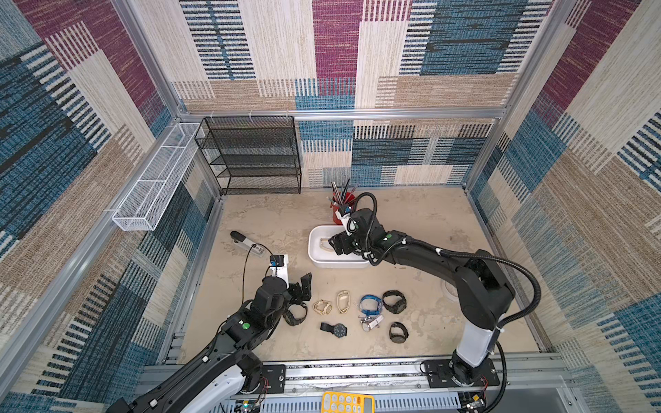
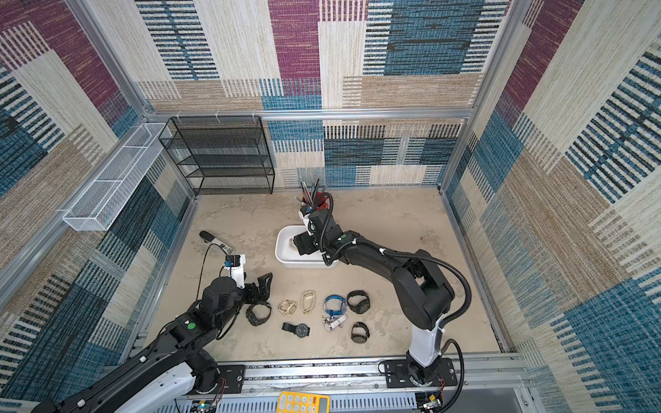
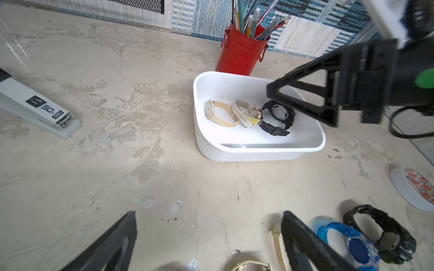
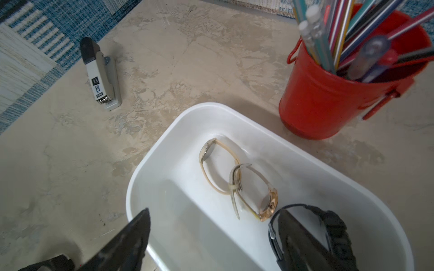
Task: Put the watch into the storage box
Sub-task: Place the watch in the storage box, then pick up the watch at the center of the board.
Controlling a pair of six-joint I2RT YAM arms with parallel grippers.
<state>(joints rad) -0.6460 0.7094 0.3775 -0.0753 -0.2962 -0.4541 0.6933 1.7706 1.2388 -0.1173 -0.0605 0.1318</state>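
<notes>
Smooth rounded white storage box [image 3: 258,153]; chunky black watch [image 3: 278,111] inside

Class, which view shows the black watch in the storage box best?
Left wrist view: the black watch shows almost whole in the storage box. The right wrist view has it partly behind the right end effector; in both top views that arm hides it.

Both top views look steeply down from high above the front rail [image 1: 357,372], far enough off to take in the whole table [image 1: 429,229] and the walls [image 1: 336,53] around it. The left wrist camera looks low across the table toward the back wall [image 3: 305,35], with the storage box [image 3: 258,152], red cup [image 3: 239,56] and stapler [image 3: 35,110] some way off. The right wrist camera hangs close over the same box, tilted down, and shares those three things.
</notes>
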